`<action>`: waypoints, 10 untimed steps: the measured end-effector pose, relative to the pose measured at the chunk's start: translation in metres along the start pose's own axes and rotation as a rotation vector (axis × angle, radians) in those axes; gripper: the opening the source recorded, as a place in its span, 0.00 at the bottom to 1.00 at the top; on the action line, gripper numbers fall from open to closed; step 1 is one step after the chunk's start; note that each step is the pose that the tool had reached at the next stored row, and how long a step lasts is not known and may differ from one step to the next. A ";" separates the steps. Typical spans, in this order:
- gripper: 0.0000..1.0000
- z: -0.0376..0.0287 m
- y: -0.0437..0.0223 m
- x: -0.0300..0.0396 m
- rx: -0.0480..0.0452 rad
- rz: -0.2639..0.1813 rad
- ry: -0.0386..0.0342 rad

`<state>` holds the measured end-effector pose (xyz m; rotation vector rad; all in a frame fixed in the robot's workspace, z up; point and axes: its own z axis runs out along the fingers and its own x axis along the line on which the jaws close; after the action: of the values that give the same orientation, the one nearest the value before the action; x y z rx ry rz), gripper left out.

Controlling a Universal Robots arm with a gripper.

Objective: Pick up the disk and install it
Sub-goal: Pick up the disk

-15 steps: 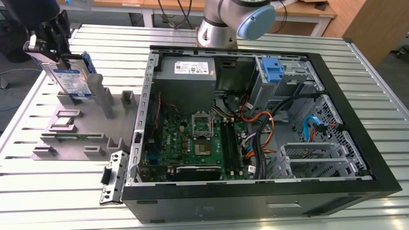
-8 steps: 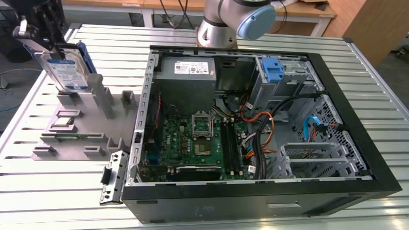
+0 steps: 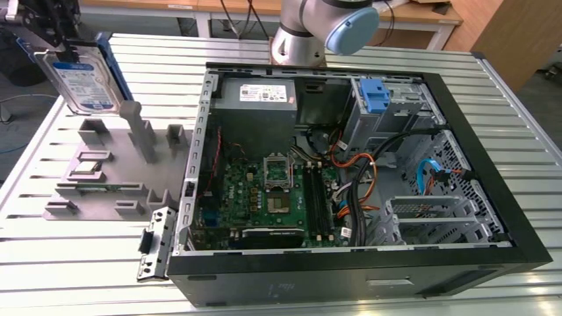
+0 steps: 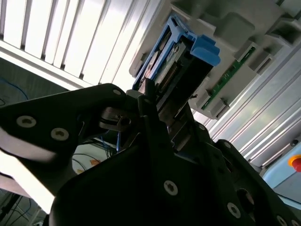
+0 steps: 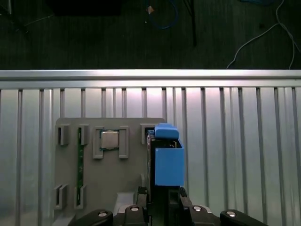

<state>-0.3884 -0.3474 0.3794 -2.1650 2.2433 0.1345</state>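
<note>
The gripper (image 3: 60, 47) was seen in the exterior view near the far corner of the slatted metal tabletop (image 3: 88, 276), on the exterior view's left, with its fingers clamped on the top end of the disk (image 3: 84, 80). The disk was held roughly upright, label face turned toward the camera, with a blue rail down its side. It was held just above a grey fixture tray (image 3: 88, 191) that lay flat on the tabletop beside an open computer case (image 3: 351, 280). Whether its lower edge touched one of the tray's posts could not be told. In the second wrist view, the disk (image 4: 188, 61) was shown gripped between the dark fingers (image 4: 149, 101), with the tray beyond it. In the first wrist view, the disk (image 5: 168, 160) was seen end-on as a blue block above the tray's edge, and a small silver chip (image 5: 109, 139) and a green memory stick (image 5: 80, 162) were seated in slots of the tray. Inside the case, a grey power-supply box (image 3: 263, 95), a green motherboard (image 3: 263, 197) and a blue drive-bay latch (image 3: 376, 95) were visible. The arm's base (image 3: 303, 39) stood at the far edge of the tabletop, behind the case.
</note>
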 end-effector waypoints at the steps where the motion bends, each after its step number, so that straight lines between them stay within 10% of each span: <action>1: 0.35 -0.0030 0.0001 -0.0002 0.0000 0.000 0.0000; 10: 0.35 -0.0344 0.0016 -0.0026 0.0000 0.000 0.0000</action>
<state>-0.3884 -0.3474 0.4139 -2.1650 2.2433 0.1345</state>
